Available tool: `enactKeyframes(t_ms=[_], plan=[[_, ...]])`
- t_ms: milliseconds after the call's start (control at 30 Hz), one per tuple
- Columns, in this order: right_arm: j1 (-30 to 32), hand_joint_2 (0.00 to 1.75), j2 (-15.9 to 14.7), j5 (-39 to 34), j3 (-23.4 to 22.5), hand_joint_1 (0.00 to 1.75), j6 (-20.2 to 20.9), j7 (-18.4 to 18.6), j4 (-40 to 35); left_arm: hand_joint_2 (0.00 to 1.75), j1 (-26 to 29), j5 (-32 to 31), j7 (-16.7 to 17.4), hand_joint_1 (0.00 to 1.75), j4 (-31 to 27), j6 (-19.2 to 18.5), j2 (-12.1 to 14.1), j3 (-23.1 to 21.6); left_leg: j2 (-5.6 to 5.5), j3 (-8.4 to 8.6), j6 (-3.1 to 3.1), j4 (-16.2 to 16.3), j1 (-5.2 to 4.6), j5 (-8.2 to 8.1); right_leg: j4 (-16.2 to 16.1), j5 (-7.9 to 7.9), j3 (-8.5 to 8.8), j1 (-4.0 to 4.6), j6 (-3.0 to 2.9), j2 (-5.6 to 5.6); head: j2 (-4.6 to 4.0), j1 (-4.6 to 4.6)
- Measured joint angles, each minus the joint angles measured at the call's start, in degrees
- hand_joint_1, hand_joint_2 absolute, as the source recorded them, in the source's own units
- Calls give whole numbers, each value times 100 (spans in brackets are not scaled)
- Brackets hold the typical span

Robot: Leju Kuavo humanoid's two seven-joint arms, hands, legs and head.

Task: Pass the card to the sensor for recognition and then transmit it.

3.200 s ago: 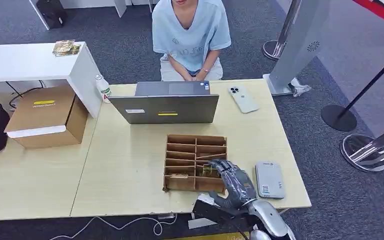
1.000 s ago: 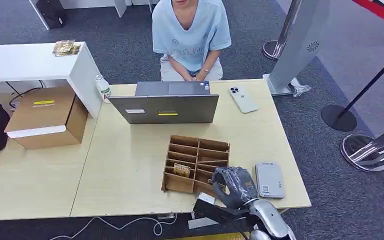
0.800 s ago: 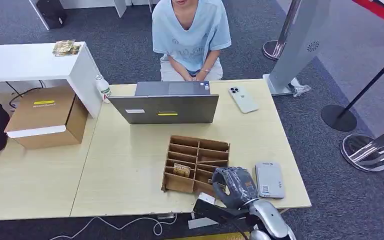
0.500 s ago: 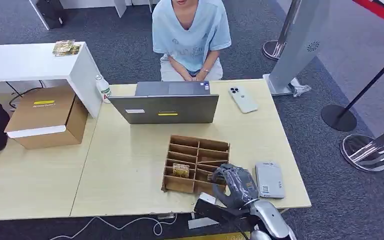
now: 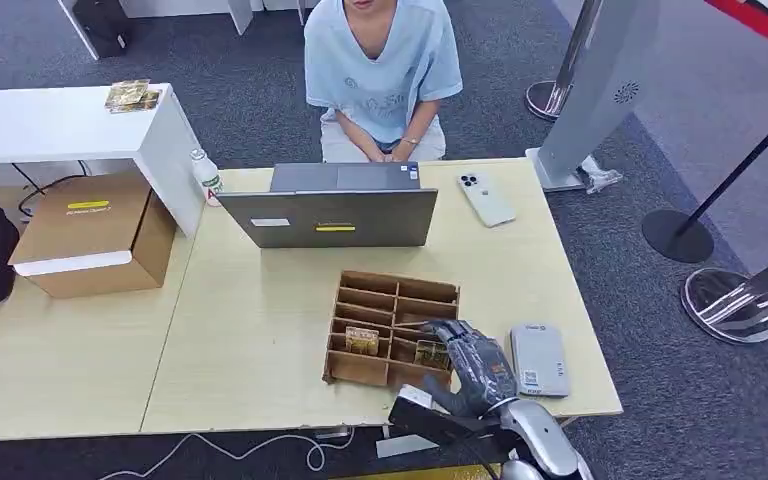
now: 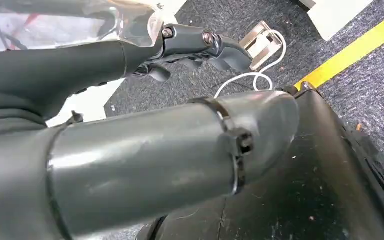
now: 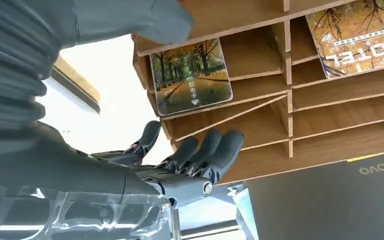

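Observation:
A wooden card rack [image 5: 392, 300] stands near the table's front edge, turned slightly askew. My right hand [image 5: 470, 358] reaches into its near right corner, at a card [image 5: 427, 352] leaning in a slot there. In the right wrist view that card [image 7: 191, 75] shows autumn trees and rests in its slot, between my thumb [image 7: 145, 20] and my spread fingers [image 7: 205, 150], neither visibly touching it. A second card [image 5: 362, 340] sits in the left column. The grey-white sensor [image 5: 539, 358] lies flat just right of the hand. My left hand [image 6: 195, 45] hangs beside my body over the floor.
A person [image 5: 380, 70] sits behind an open laptop [image 5: 335, 215] at the table's far side, with a phone [image 5: 486, 198] to its right. A cardboard box [image 5: 95, 230] and a bottle [image 5: 207, 176] stand at the left. Stanchion bases [image 5: 730, 305] are on the floor at the right.
The rack has been turned slightly since the earliest frame. Within the last second my right hand uncurled a little at the rack's near right corner, where a card now shows by its fingers.

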Motion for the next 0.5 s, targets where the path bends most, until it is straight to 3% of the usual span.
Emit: enactKeyframes(t_ms=[100, 500], plan=[[-6, 175, 0, -6, 0, 37, -2, -2, 0, 0, 0, 0, 0, 0, 0, 0, 0, 0, 0, 0, 0, 0, 0, 0, 0, 0, 0, 0, 0, 0, 0, 0], [-58, 175, 2, 324, -7, 38, -120, 168, -44, 0, 3, 0, -39, 0, 0, 0, 0, 0, -1, -1, 0, 0, 0, 0, 0, 0, 0, 0, 0, 0, 0, 0]])
